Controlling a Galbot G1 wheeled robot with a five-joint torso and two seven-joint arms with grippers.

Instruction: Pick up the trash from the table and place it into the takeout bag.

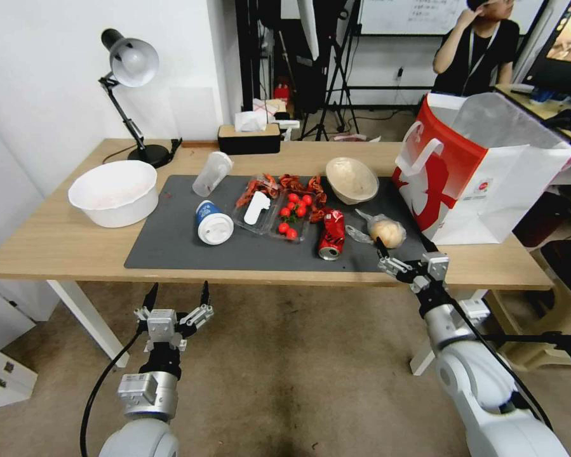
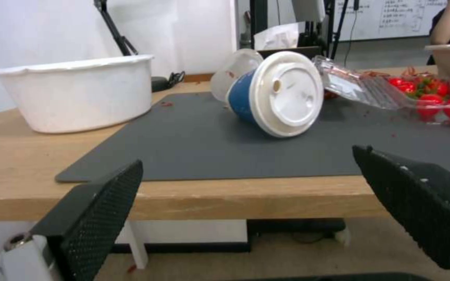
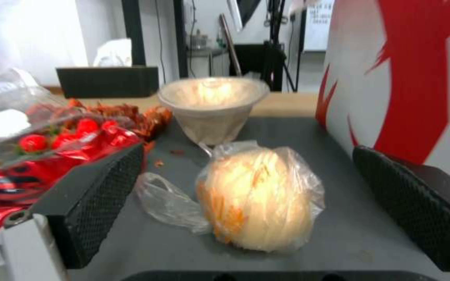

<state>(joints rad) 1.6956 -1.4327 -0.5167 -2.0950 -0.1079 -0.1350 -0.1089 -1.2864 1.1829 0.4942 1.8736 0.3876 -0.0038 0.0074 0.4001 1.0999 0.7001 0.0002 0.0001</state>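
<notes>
The left gripper hung in front of the desk's front edge with fingers spread wide, while the right gripper reached over the front edge near the right end, fingers wide on either side of the wrapped bun beside the takeout bag.

On the long light-wood table lay one dark grey rectangular mat, one crushed red soda can, one clear-plastic-wrapped bun, one beige paper bowl, one blue-white lidded cup, one clear plastic cup, one large white plastic bowl and one red-and-white paper takeout bag.
</notes>
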